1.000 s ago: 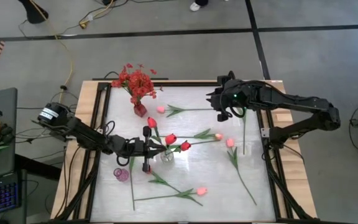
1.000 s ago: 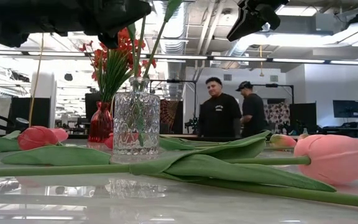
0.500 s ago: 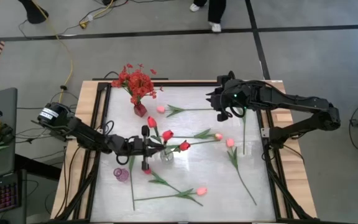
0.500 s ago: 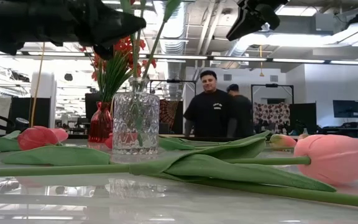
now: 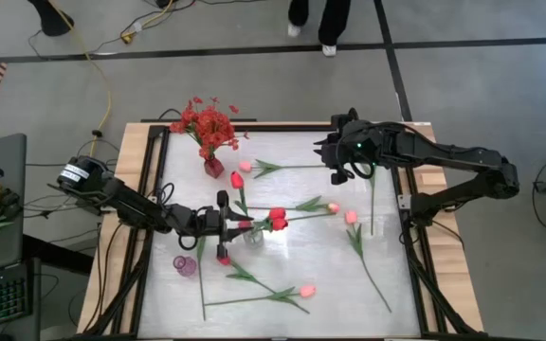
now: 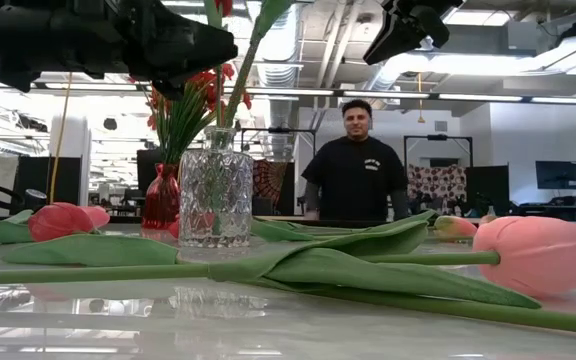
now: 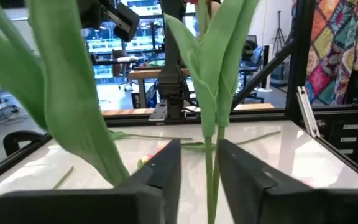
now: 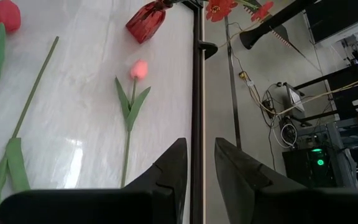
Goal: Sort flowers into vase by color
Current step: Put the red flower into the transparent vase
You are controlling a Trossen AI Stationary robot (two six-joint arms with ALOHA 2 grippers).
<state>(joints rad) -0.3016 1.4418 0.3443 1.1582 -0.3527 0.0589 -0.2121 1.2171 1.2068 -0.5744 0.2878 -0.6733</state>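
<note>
White table (image 5: 387, 294), left pincer (image 7: 197, 163) slightly parted, tulip stem (image 7: 211, 171) between fingers.

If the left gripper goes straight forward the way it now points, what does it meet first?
The left gripper already has a green stem between its open fingers. Just ahead are probably the stems and leaves of the red tulips, though depth is hard to judge.

We see tulips (image 5: 275, 219) standing in a glass vase (image 5: 253, 235) mid-table, with loose flowers (image 5: 354, 227) lying around it.
</note>
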